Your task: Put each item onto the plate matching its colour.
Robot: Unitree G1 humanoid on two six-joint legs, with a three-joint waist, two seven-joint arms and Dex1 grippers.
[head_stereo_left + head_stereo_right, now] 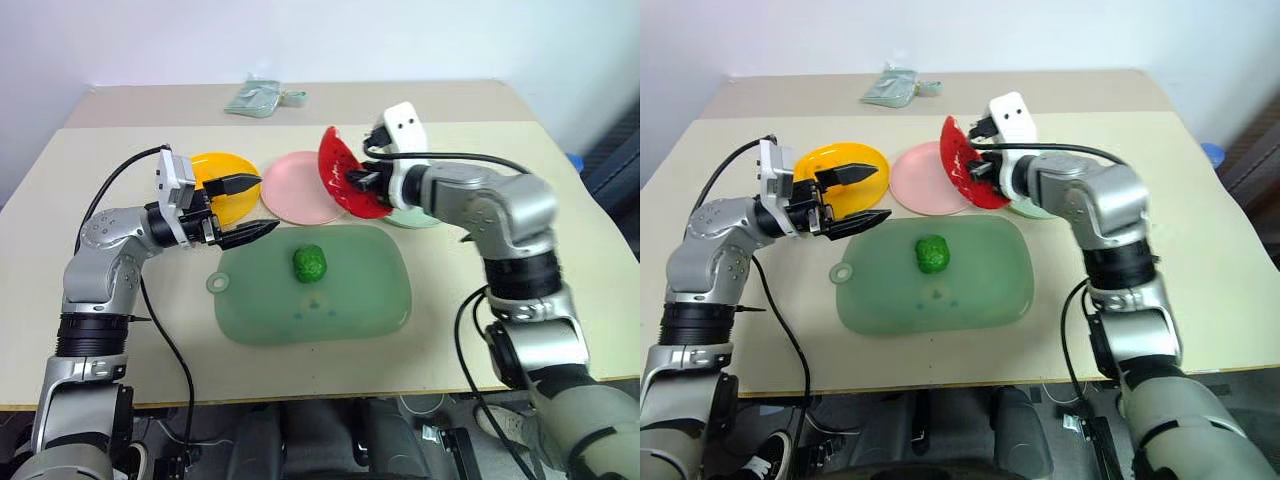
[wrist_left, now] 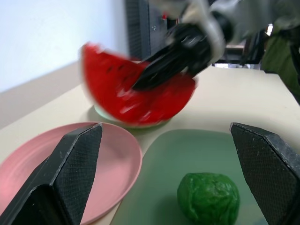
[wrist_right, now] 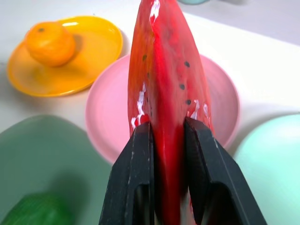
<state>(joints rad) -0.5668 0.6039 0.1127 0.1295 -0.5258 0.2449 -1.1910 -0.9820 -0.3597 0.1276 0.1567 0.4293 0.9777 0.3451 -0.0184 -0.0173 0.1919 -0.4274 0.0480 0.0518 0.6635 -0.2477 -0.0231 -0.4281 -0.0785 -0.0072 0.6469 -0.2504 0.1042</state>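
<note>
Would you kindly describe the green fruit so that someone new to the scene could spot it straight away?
Start at the large translucent green mat lying at the centre of the beige table, in front of the row of round plates. Near the mat's middle sits the bumpy dark-green ball. It is the only loose item on the mat, far darker than it and untouched by either arm.

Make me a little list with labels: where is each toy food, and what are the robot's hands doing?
orange: sitting on the yellow plate
green fruit: lying on the green mat
watermelon wedge: up in the air over the pink plate
right end effector: shut on the watermelon wedge
left end effector: open, holding nothing
mint plate: nothing on it
</note>
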